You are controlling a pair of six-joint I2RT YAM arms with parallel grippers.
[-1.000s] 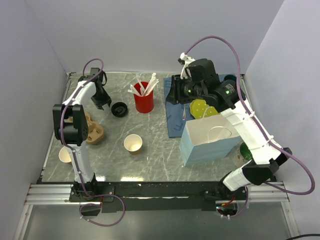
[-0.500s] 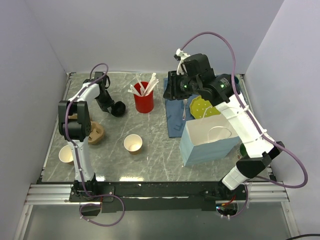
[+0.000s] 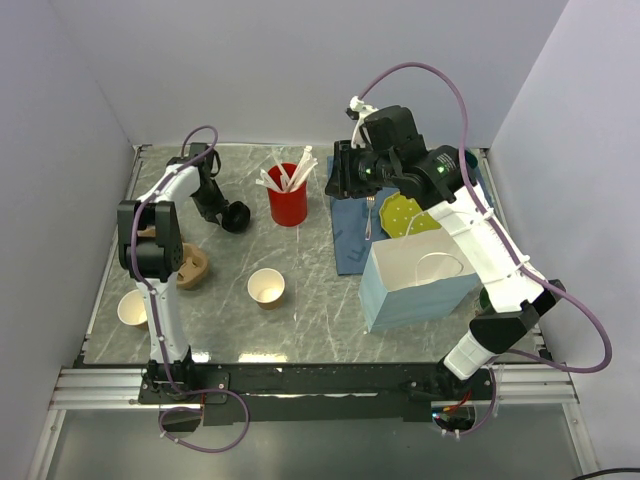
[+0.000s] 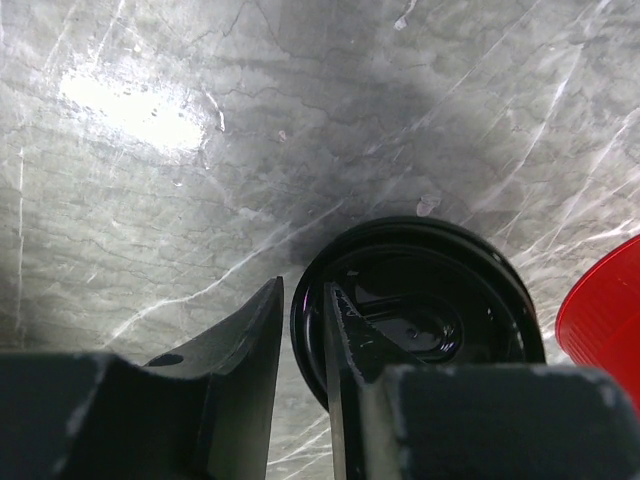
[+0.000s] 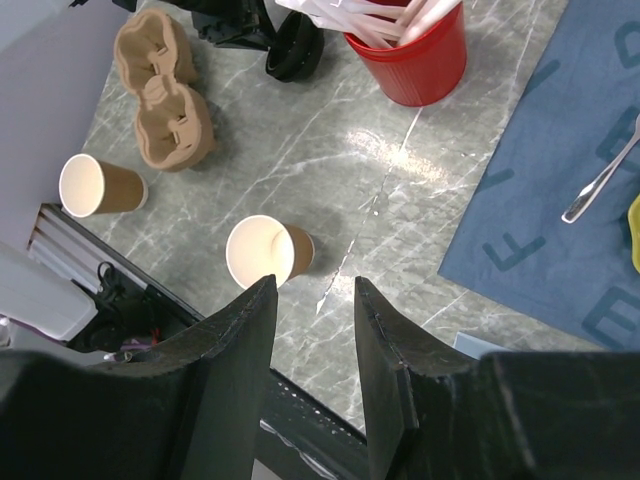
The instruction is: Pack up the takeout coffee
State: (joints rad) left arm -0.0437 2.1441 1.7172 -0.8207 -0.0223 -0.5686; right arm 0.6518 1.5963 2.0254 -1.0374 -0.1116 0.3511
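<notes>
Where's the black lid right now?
In the top view, the black lid sits at the far left of the table, just left of the red cup, with the jaws of the left gripper astride its rim.

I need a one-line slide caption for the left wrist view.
Left gripper straddles the rim of a black lid on the marble table, beside a red cup.

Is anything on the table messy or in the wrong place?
Nothing is spilled or tipped over. One odd thing: the black lid seems to sit by itself near the red cup, not on a cup, with the left gripper straddling its rim. Both brown paper cups stand open, without lids.
</notes>
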